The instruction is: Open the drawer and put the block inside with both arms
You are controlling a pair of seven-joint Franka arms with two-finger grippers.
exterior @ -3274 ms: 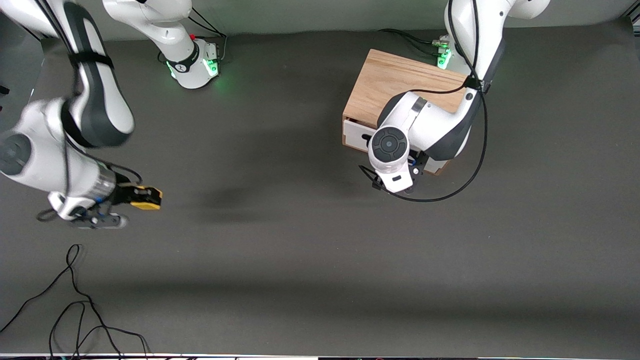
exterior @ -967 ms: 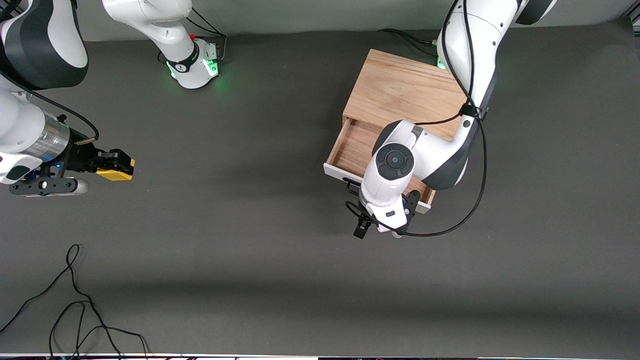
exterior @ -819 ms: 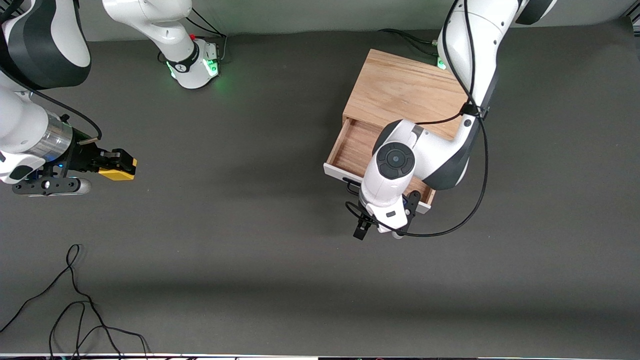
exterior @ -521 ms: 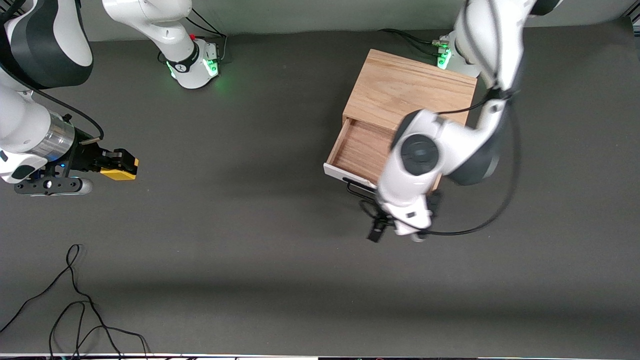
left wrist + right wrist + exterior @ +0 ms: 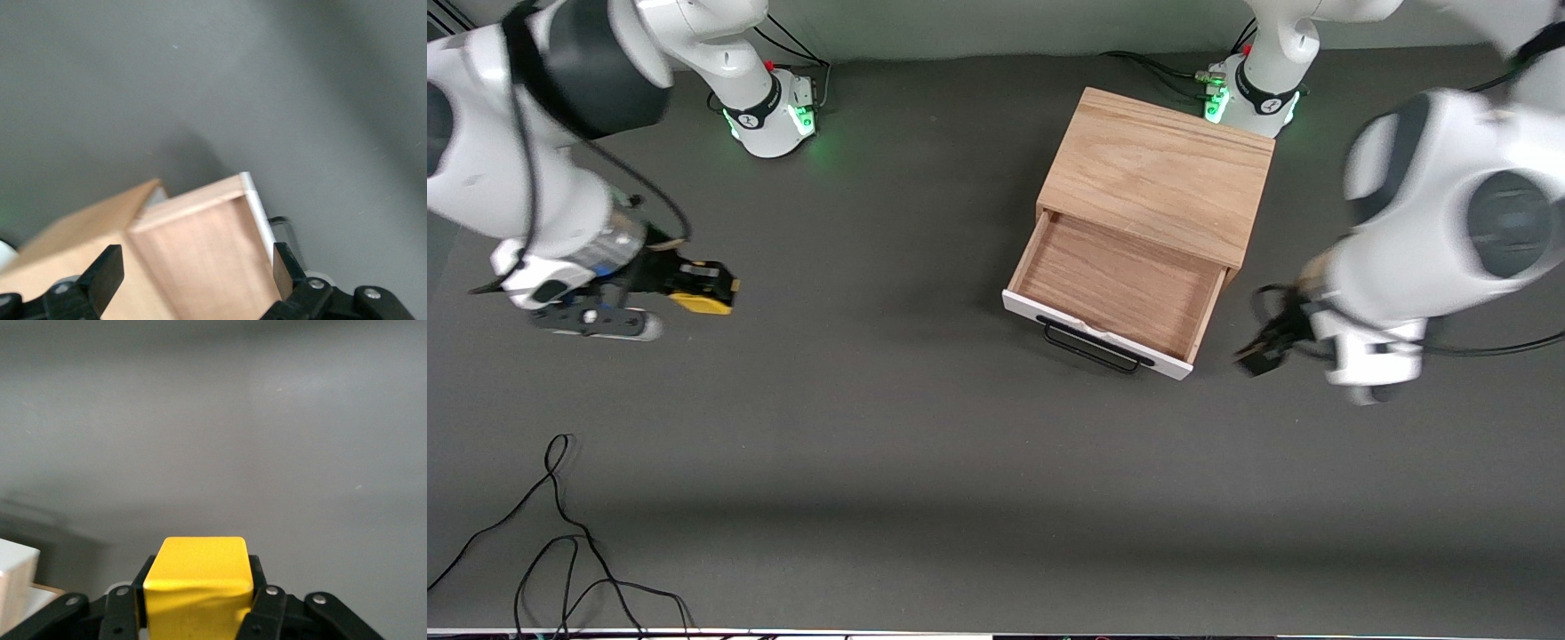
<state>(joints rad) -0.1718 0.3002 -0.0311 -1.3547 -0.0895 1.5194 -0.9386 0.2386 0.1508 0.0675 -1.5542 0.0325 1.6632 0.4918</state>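
A: Right wrist view, item one: right tool, fingers pressed against both sides of the block, yellow cube, carried above bare counter at the right arm's end.

B: Left tool?

A: Fingers spread wide, nothing between them; it hangs over the counter just beside the drawer, toward the left arm's end.

B: Drawer contents?

A: Pulled out of the cabinet; only its wood floor shows. Block well apart from it.

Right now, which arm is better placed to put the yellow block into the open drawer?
The right arm. Its claw is shut on the block, while the drawer stands open and unobstructed. The left claw, open and empty, is beside the drawer at the left arm's end.
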